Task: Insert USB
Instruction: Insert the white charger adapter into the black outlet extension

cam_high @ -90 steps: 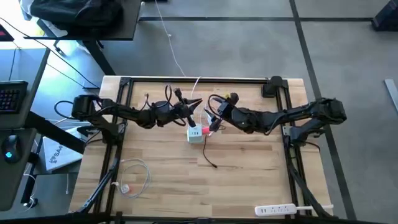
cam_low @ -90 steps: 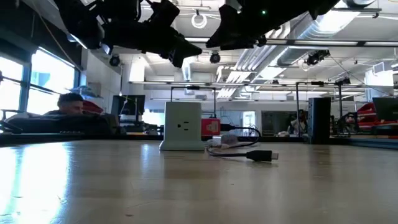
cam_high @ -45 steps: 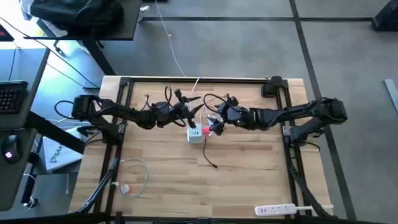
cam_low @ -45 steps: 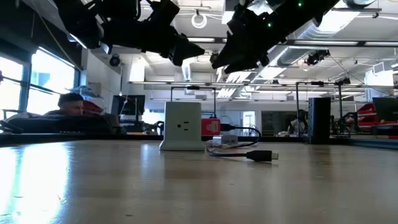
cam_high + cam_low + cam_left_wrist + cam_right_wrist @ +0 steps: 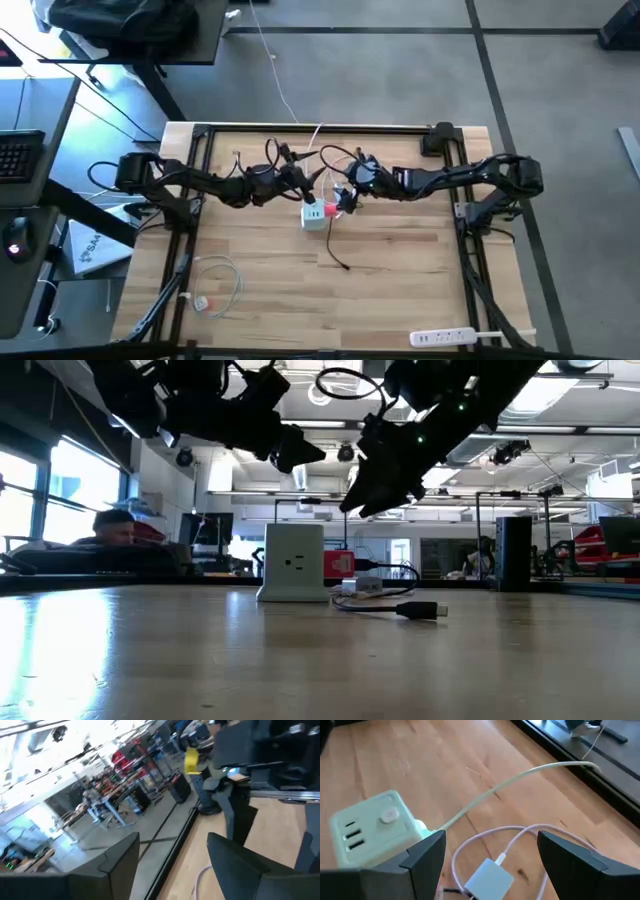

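Observation:
The white charger cube (image 5: 314, 216) stands at the table's middle, with its sockets showing in the right wrist view (image 5: 367, 827). The red USB (image 5: 334, 208) lies against the cube's right side (image 5: 340, 565). Its thin black cable (image 5: 340, 255) trails toward the near edge. My right gripper (image 5: 490, 855) hangs open just above the USB and a silvery-blue plug (image 5: 487, 879), tipped downward (image 5: 362, 500). My left gripper (image 5: 172, 865) is open with nothing between its fingers. It hovers above and just behind the cube (image 5: 308, 178).
A white cable (image 5: 300, 125) runs from the cube over the far edge. A coiled white cable (image 5: 215, 285) lies near the front left, and a white power strip (image 5: 445, 337) at the front right. Black frame rails (image 5: 460, 215) border the table's sides.
My right gripper has come down from high above the table toward the cube and the USB. It has tipped its fingers downward and stayed open. The cube, the USB and the cables have not moved.

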Robot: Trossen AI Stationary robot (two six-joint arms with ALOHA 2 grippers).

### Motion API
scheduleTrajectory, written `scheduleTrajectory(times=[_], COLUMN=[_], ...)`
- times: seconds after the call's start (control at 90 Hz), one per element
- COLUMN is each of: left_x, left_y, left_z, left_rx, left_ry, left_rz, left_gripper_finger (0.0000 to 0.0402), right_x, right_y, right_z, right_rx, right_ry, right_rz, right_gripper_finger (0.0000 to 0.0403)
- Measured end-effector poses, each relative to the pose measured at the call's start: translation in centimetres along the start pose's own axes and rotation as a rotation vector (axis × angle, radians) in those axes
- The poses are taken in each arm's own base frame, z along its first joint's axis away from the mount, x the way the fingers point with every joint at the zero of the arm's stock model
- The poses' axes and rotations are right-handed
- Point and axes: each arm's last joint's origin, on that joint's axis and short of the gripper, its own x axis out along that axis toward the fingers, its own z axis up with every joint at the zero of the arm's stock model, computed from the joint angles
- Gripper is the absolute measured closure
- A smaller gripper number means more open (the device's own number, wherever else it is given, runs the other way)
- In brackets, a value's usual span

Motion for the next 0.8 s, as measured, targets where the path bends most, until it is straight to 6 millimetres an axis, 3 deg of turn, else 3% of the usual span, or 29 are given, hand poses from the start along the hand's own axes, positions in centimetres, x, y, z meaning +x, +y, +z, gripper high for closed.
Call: scheduleTrajectory(times=[0.444,0.8], left_x=[-0.6,0.1], left_y=[-1.3,-0.3], left_z=[-0.1,-0.1], left_rx=[0.085,0.086], left_ry=[0.025,-0.060], left_rz=[-0.088,-0.130], left_gripper_finger=[0.0186,0.0186], right_x=[0.3,2.8], right_y=[0.4,-0.1], right_z=[0.2,-1.1], right_rx=[0.038,0.170], right_ry=[-0.015,0.196], right_rz=[0.112,-0.037], right_gripper_finger=[0.0120,0.0121])
